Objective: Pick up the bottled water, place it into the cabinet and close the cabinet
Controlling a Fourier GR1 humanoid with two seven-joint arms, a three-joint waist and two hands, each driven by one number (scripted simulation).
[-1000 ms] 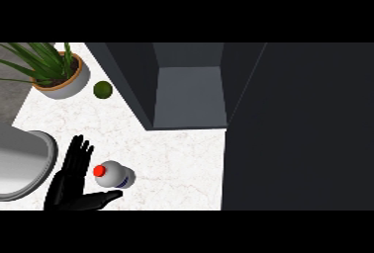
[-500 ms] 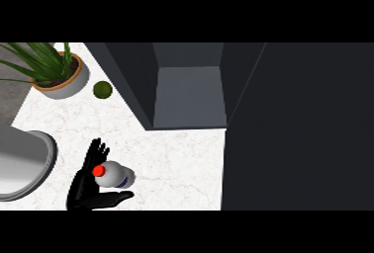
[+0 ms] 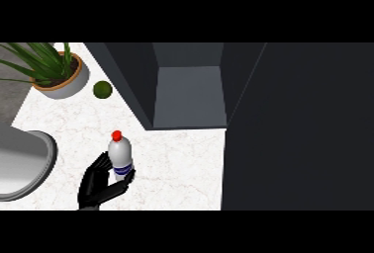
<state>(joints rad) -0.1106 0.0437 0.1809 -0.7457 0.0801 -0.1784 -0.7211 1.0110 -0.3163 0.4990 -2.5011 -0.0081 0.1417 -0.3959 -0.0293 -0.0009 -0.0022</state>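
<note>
The water bottle [image 3: 120, 157] is white with a red cap and a blue label band. It shows on the white marble counter [image 3: 182, 163], left of centre, its cap pointing toward the cabinet. My left hand [image 3: 101, 187] is at the lower left, fingers and thumb curled round the bottle's lower part and hiding its base. The open cabinet [image 3: 188, 94] is a grey recess up and to the right of the bottle. Its dark door [image 3: 300, 128] fills the right side of the view. My right hand does not show.
A potted plant [image 3: 62, 79] stands at the back left, with a small green round fruit [image 3: 102, 89] beside it. A grey metal sink [image 3: 25, 163] curves in at the left edge, close to my left hand.
My left hand has gone from open beside the bottle to curled round it. The bottle now shows its full length, its cap nearer the cabinet.
</note>
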